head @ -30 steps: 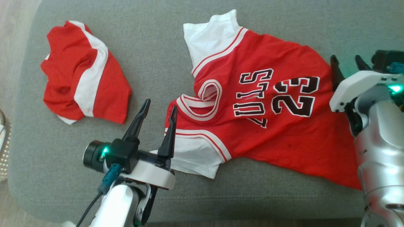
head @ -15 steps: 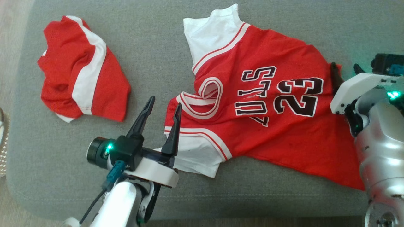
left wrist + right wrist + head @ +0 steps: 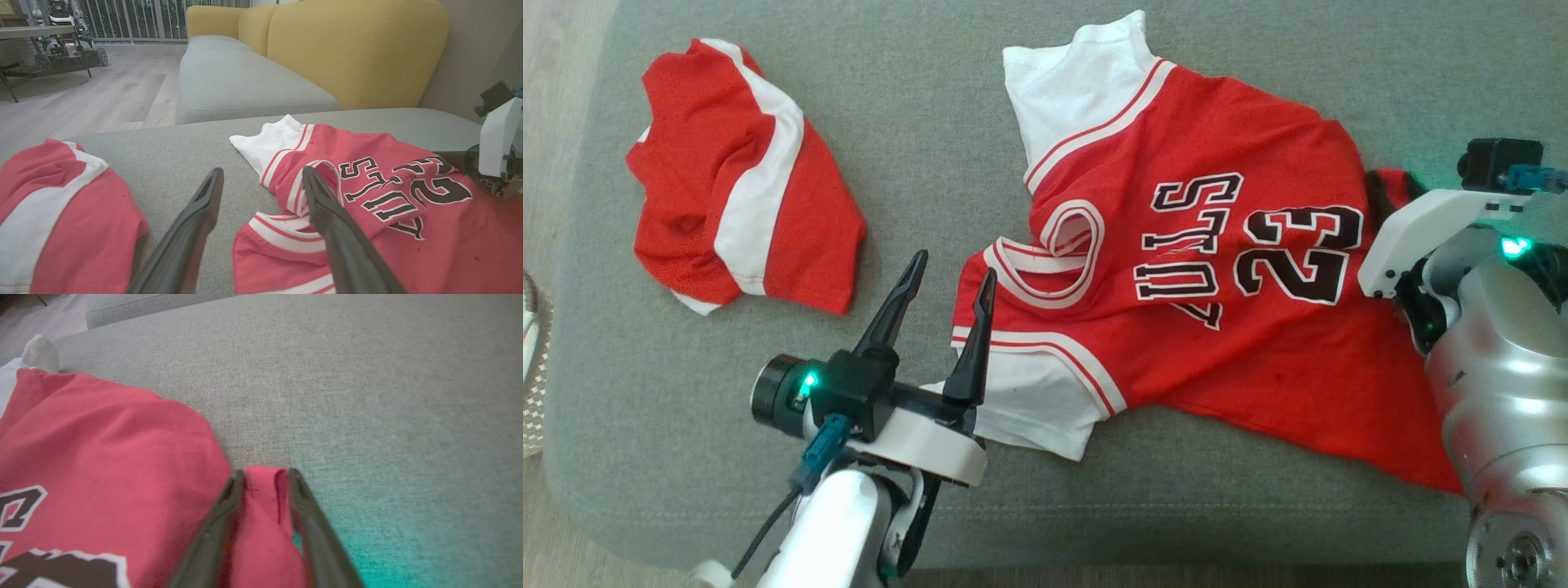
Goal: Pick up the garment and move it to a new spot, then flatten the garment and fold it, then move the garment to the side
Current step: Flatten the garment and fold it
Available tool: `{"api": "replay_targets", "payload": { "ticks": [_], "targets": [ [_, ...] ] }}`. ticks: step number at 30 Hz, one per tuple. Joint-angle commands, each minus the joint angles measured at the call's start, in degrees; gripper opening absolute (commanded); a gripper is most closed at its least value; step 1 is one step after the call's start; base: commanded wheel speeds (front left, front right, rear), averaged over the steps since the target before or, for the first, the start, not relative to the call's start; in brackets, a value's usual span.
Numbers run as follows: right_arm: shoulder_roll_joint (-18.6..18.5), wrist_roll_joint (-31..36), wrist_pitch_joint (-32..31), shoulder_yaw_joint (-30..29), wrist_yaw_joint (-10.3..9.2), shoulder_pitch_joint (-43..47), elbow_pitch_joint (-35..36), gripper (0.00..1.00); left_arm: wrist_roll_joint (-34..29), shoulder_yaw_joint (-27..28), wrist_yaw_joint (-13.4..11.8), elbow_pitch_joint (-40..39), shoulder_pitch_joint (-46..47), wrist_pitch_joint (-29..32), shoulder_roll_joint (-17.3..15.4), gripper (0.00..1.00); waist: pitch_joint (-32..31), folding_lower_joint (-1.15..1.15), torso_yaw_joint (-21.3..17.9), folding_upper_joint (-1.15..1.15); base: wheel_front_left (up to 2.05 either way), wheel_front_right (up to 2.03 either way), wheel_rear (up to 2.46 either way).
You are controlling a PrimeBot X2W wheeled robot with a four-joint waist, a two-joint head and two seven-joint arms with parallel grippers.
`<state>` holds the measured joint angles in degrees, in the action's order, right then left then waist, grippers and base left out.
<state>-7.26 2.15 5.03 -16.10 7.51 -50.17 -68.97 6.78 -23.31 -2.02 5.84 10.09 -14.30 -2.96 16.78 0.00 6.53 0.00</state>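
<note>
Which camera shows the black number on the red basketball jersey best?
The head view: the black number 23 on the red basketball jersey lies whole, seen from above. The left wrist view shows it slanted; the right wrist view catches a blurred corner of black print.

jersey [image 3: 1217, 269]: right on cushion [image 3: 931, 122]
shorts [image 3: 743, 180], perhaps: left, apart
left end effector [image 3: 954, 266]: by jersey's left edge
right end effector [image 3: 264, 473]: at its right edge

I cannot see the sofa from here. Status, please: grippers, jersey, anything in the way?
Left gripper open, by jersey. Right gripper pinches its edge. Second red garment lies apart, left.
</note>
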Motion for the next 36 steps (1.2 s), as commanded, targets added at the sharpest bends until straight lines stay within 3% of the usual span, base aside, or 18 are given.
{"api": "replay_targets", "payload": {
  "ticks": [1, 11, 18, 25, 30, 35, 36],
  "targets": [
    [0.2, -0.2, 0.1, 1.4, -0.02, -1.5, 0.3, 0.00, 0.3, 1.7, -0.3, -1.6, 2.1, -0.7, 0.1, 1.00, 0.0, 0.00, 0.0, 0.00, 0.00, 0.00, 0.00],
    [-3.7, 2.0, 1.4, 2.6, -0.02, -6.4, 0.9, 0.00, 0.7, 1.3, -0.4, -1.7, 2.1, -0.7, 0.1, 1.00, 0.0, 0.00, 0.5, 0.00, 0.00, 0.00, 0.00],
    [-9.0, 5.2, 1.8, 1.4, -0.02, -15.7, 4.0, 0.00, 1.3, -0.2, -0.3, -2.4, 3.0, -0.7, 0.1, 1.00, 2.1, 0.00, 1.8, 0.00, 0.00, 0.00, 0.00],
    [-13.7, 14.4, 2.8, 0.4, -0.02, -23.4, 7.8, 0.00, 2.5, -2.5, -0.7, -2.9, 4.9, -0.7, 0.1, 1.00, 6.0, 0.00, 4.8, 0.00, 0.00, 0.00, 0.00],
    [-15.8, 21.7, 0.6, -3.5, -0.02, -25.9, 9.9, 0.00, 3.4, -3.7, -1.2, -3.2, 6.4, -0.7, 0.1, 1.00, 8.5, 0.00, 6.7, 0.00, 0.00, 0.00, 0.00],
    [-14.4, 27.6, 0.9, -9.4, -0.02, -26.0, 12.6, 0.00, 4.1, -4.5, -1.8, -3.4, 7.6, -0.7, 0.1, 1.00, 9.8, 0.00, 7.5, 0.00, 0.00, 0.00, 0.00],
    [-13.5, 28.4, 1.4, -9.7, -0.02, -25.7, 12.3, 0.15, 4.2, -4.6, -1.9, -3.4, 7.8, -0.7, 0.1, 1.00, 9.9, 0.00, 7.5, 0.00, 0.00, 0.00, 0.00]
  ]
}}
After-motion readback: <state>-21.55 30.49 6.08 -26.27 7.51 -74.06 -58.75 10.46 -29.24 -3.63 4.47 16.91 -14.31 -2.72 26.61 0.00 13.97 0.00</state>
